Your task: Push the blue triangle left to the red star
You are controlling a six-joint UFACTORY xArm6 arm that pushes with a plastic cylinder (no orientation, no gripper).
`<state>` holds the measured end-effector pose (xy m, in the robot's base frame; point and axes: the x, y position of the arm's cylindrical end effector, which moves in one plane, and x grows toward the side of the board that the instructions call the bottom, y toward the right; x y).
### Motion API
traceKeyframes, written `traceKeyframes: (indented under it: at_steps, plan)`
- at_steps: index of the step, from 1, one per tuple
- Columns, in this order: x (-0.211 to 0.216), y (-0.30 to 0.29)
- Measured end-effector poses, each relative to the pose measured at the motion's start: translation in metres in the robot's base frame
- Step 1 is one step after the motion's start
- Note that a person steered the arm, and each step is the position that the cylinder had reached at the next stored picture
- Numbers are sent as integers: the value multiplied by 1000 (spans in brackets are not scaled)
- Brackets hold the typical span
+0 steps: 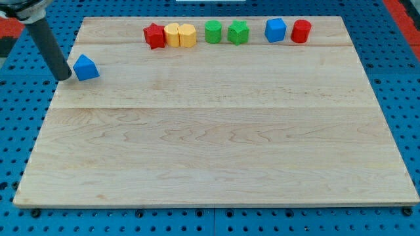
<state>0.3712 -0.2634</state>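
Note:
The blue triangle lies near the board's left edge, toward the view's top. My tip stands just left of it, touching or nearly touching its left side. The red star sits at the left end of a row of blocks along the view's top, up and to the right of the blue triangle, well apart from it.
The row right of the red star holds a yellow block, a second yellow block, a green block, a green star-like block, a blue block and a red cylinder. The wooden board lies on a blue pegboard.

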Motion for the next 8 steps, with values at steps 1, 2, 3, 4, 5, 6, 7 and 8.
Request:
traceKeyframes:
  at_steps: [1,2,3,4,5,6,7,8]
  plan:
    - [-12,52]
    - [-30,70]
    - [-52,71]
    - [-72,76]
    - [-82,93]
    - [-87,101]
    - [-51,132]
    - [-35,148]
